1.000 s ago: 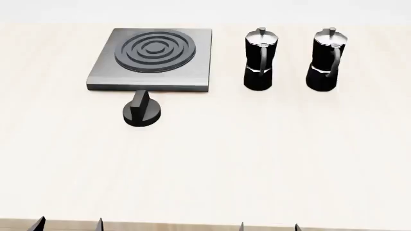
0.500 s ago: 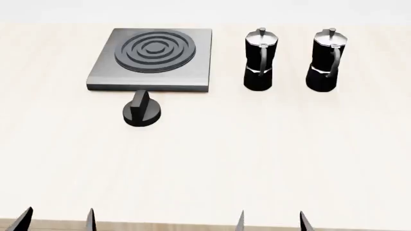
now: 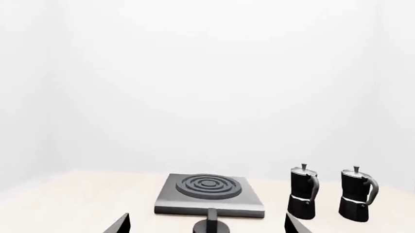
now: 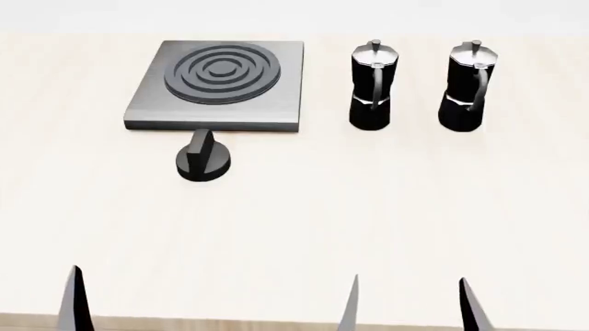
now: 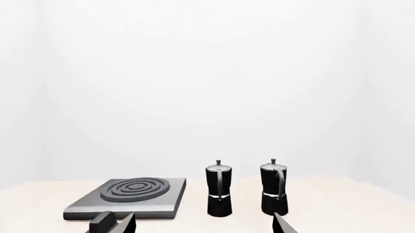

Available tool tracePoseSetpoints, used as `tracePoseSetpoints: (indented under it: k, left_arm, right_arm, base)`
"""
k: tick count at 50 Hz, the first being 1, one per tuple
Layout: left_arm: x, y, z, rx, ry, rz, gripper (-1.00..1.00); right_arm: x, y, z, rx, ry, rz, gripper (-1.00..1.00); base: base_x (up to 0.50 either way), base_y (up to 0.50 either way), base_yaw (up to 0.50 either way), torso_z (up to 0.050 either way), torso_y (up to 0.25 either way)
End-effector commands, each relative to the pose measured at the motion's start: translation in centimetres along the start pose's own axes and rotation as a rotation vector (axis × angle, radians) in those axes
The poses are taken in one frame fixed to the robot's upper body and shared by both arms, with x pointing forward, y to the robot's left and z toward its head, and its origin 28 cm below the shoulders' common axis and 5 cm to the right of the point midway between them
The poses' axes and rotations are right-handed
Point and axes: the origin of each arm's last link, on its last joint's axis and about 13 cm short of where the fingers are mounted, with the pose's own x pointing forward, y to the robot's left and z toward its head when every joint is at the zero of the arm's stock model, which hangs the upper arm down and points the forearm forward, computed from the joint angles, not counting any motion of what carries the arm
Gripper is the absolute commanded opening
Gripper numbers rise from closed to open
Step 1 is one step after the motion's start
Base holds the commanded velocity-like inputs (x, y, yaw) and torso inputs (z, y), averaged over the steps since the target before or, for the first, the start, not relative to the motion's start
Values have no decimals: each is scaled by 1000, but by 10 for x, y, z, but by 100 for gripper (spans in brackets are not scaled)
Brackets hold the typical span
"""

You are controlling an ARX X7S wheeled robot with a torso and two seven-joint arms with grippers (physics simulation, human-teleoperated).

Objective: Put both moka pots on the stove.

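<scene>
the pale table [image 4: 294,227] carries everything, and nothing resting on it has shifted over the last second. the stove [image 4: 216,86] lies flat at the far left with its ringed burner bare, and the round black dial knob [image 4: 203,160] sits just in front of its near edge. both moka pots stand upright to the right of the stove, side by side but apart: the nearer pot [image 4: 373,85] just beside the plate's right edge, the farther pot [image 4: 470,86] beyond it, handles turned toward the camera.

what has changed is at the near edge. the right gripper [image 4: 409,305] has risen into the head view, its two dark fingertips now reaching higher over the table than a second ago, spread wide with nothing between them. the left gripper [image 3: 205,224] has climbed too (only one of its fingers [image 4: 74,298] shows from the head, but its own wrist camera has both tips far apart and empty).

so the approach looks only just begun: both arms are well short of the pots, neither pot is gripped, and the right hand lines up roughly with the pair.
</scene>
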Motion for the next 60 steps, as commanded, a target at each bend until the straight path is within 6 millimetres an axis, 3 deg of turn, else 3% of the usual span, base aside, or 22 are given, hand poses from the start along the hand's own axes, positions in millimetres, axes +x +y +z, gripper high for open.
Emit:
tracePoseSetpoints:
  k: [1, 60]
  left_arm:
    - [-3, -2, 10, -6, -33, -10, 100]
    - [-4, -4, 2, 0, -18, -18, 100]
  right_arm:
    - [-2, 1, 9, 8, -28, 5, 100]
    - [0, 1, -6, -19, 13, 11, 100]
  base:
    - [0, 0, 0, 0, 0]
    - [279, 0, 0, 0, 0]
